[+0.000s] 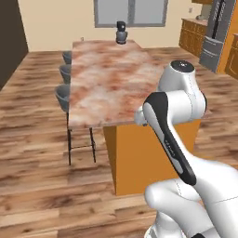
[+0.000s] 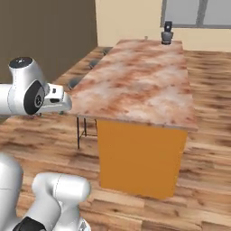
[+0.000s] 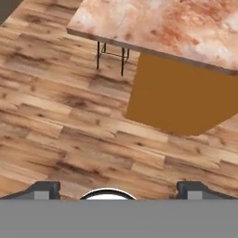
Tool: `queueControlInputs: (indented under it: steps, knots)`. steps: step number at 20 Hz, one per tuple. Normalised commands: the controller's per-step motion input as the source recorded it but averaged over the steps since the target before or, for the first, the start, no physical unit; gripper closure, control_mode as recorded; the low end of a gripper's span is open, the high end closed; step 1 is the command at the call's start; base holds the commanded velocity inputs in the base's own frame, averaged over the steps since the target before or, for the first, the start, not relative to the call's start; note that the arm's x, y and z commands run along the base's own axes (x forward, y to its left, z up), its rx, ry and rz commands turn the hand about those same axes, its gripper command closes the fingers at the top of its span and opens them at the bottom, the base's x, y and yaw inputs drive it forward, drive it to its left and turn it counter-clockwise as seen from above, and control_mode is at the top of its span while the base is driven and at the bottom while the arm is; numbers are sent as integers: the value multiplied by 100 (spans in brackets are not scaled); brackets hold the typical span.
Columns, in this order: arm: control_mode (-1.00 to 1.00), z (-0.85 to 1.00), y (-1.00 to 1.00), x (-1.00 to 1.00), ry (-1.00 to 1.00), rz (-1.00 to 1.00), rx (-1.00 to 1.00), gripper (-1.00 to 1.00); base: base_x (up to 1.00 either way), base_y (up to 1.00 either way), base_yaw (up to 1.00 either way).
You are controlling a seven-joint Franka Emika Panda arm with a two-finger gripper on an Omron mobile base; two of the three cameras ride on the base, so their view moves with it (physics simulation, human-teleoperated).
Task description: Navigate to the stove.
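The stove is out of view. Ahead stands a kitchen island [image 1: 109, 74] with a pink-brown marbled top and an orange base [image 2: 140, 158]. My arm is folded in front of me, with the hand held near the island's near left corner. In the hand view the gripper [image 3: 119, 191] looks down at the wooden floor [image 3: 60, 116]. Its two dark fingertips [image 3: 46, 189] stand far apart with nothing between them, so it is open.
Three grey bar stools [image 1: 62, 93] line the island's left side. A small dark appliance [image 1: 121, 32] sits at the island's far end. At the far right are orange cabinets [image 1: 190, 35] and a grey steel appliance [image 1: 211, 49] that I cannot identify.
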Motion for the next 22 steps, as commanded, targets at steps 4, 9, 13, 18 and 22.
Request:
queueControlInputs:
  steps: [4, 9, 13, 18, 22]
  knots:
    - [100, 0, 0, 0, 0, 0, 0, -100, -21, -14, -86]
    - [100, 0, 0, 0, 0, 0, 0, -100, -6, -50, -78]
    - [100, 0, 0, 0, 0, 0, 0, -100, 0, -87, -47]
    - [100, 0, 0, 0, 0, 0, 0, -100, 12, -100, -9]
    - [100, 0, 0, 0, 0, 0, 0, -100, 14, -100, -11]
